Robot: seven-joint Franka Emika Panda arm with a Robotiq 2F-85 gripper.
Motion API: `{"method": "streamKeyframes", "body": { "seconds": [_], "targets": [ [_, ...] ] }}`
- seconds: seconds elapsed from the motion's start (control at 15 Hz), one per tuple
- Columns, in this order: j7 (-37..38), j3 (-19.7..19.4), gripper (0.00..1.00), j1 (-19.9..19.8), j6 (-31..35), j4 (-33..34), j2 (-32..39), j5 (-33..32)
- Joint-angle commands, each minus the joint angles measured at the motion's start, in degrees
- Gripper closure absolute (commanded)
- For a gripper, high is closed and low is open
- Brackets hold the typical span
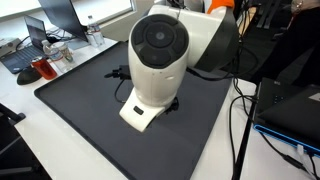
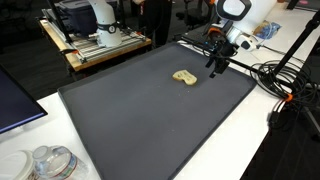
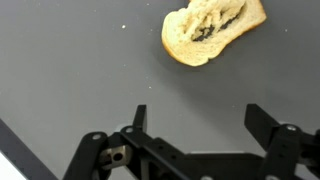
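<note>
A piece of bread (image 3: 211, 29), pale with a darker middle, lies on the dark grey mat (image 3: 80, 70) at the top of the wrist view. My gripper (image 3: 200, 118) hangs above the mat, open, with nothing between its fingers. The bread is apart from the fingertips, beyond them. In an exterior view the bread (image 2: 183, 78) lies near the mat's far edge and the gripper (image 2: 217, 64) hovers just to its right. In an exterior view the robot's white arm (image 1: 160, 60) fills the middle and hides the bread and gripper.
The mat (image 2: 150, 120) covers most of the white table. Black cables (image 2: 275, 80) trail off its right side. A wooden cart with another machine (image 2: 95, 35) stands behind. A laptop (image 1: 35, 45) and a red object (image 1: 40, 68) sit at the table's far corner.
</note>
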Motion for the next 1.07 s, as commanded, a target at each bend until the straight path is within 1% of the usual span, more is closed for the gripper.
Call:
{"method": "streamKeyframes", "body": {
  "seconds": [0.0, 0.2, 0.47, 0.6, 0.67, 0.73, 0.8, 1.0],
  "targets": [
    [12.4, -2.92, 0.0, 3.21, 1.65, -6.56, -4.14, -0.94],
    [20.93, -4.2, 0.0, 5.12, 1.97, -11.1, -7.28, -0.51],
    [28.91, -4.87, 0.0, 6.92, 3.76, -18.88, -12.61, -0.63],
    [31.91, -5.18, 0.0, 7.85, 6.11, -23.32, -15.33, -1.23],
    [33.31, -5.38, 0.0, 8.32, 8.45, -25.94, -16.87, -1.57],
    [34.09, -5.68, 0.0, 8.87, 11.4, -28.88, -18.41, -2.43],
    [36.79, -3.19, 0.0, 7.59, 13.66, -31.0, -19.78, -6.28],
    [41.54, -3.09, 0.0, 8.34, 21.09, -38.64, -23.97, -12.87]
  ]
}}
